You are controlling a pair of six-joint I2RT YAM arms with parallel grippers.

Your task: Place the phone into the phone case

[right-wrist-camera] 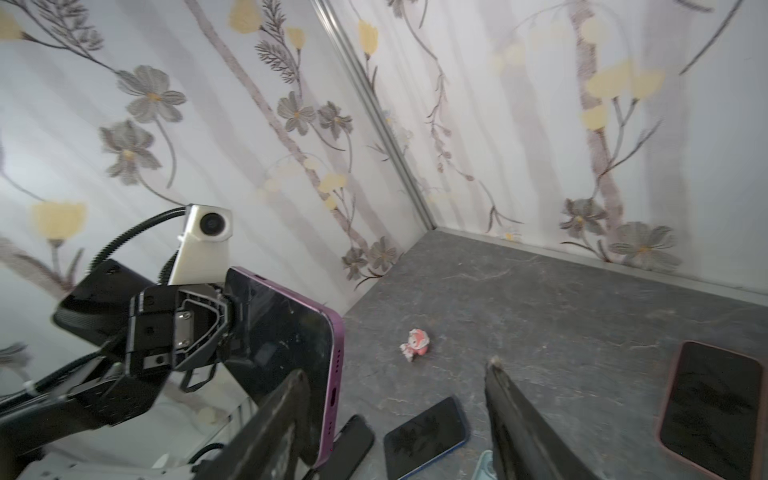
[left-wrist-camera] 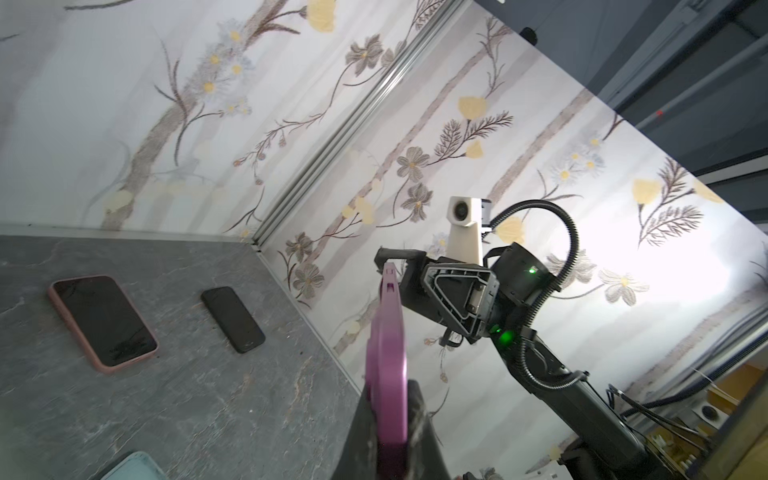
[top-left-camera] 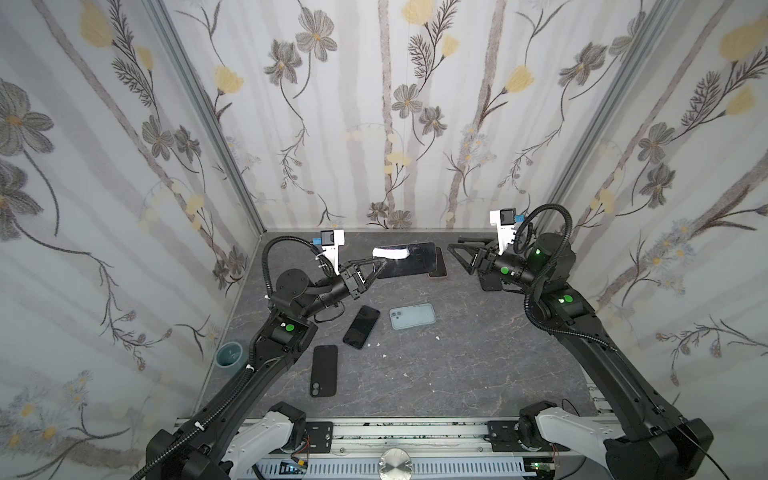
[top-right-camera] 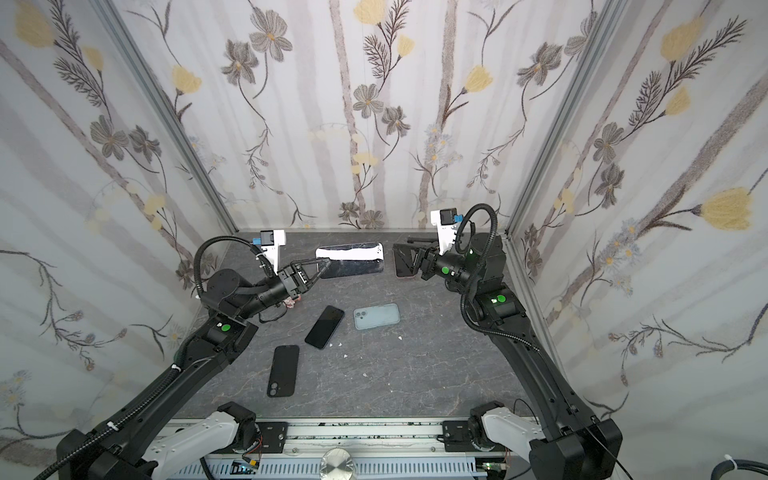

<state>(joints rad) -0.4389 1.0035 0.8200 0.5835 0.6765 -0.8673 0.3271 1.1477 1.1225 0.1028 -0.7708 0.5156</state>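
The left gripper (top-left-camera: 380, 262) clamps one end of the purple phone (top-left-camera: 415, 262), held clear of the table (top-left-camera: 478, 365) so its free end stops just short of the right gripper (right-wrist-camera: 397, 368), jaws apart, probably for a handover

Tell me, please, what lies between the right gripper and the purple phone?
Just air in both top views: right gripper and purple phone apart, pink-cased phone beneath.

The right gripper (right-wrist-camera: 395, 368) holds its fingers (right-wrist-camera: 282, 419) wide apart. Just beside one finger the purple phone (right-wrist-camera: 291, 345) hangs on edge, pinched by the left gripper (right-wrist-camera: 230, 309). Past the fingertips a small pink toy (right-wrist-camera: 415, 341) lies on the table (right-wrist-camera: 540, 291); between the fingers a dark phone (right-wrist-camera: 426, 436) lies flat, and outside the other finger a pink-cased phone (right-wrist-camera: 715, 407).
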